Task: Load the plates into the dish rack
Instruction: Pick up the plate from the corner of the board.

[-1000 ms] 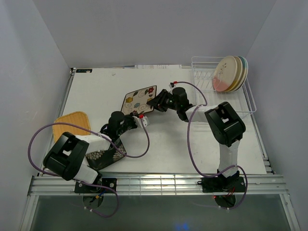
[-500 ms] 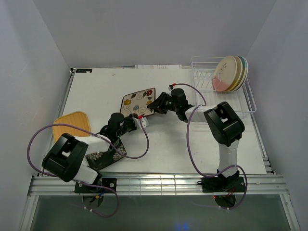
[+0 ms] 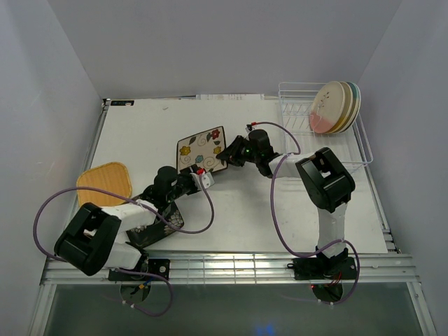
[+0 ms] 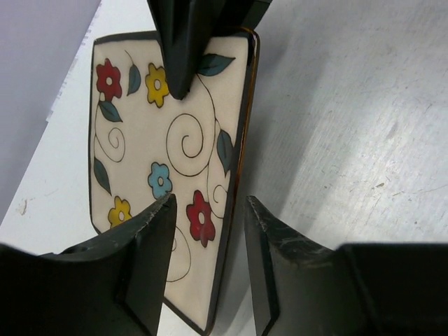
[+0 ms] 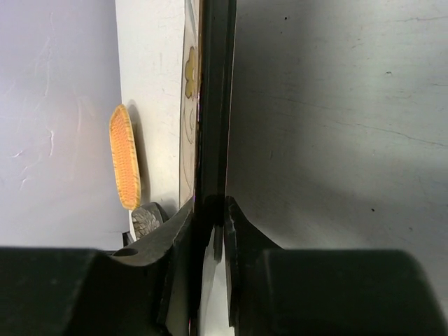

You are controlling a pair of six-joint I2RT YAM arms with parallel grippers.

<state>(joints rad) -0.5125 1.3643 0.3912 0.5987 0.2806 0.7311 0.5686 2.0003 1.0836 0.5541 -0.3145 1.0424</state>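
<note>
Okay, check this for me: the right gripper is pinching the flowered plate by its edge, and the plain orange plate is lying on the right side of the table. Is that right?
One slip. The right gripper does pinch the flowered plate by its edge, but the plain orange plate lies on the left side of the table, as the top external view shows.

We are noting the dish rack [image 3: 294, 115], white wire, sitting at the far right. Four round plates [image 3: 339, 105] are standing on edge at its right end, packed together. The front one is showing cream with a pink lower half, and a teal rim is peeking out at the back.

The flowered plate [image 3: 201, 148], a cream rounded square with a dark rim and red, yellow and blue flowers, is tilting in the middle, its right edge pinched in the right gripper [image 3: 224, 155].

The orange plate [image 3: 105, 183] is lying flat at the left edge.

The black floral plate [image 3: 170, 218] is lying near the front left, only partly showing.
</note>
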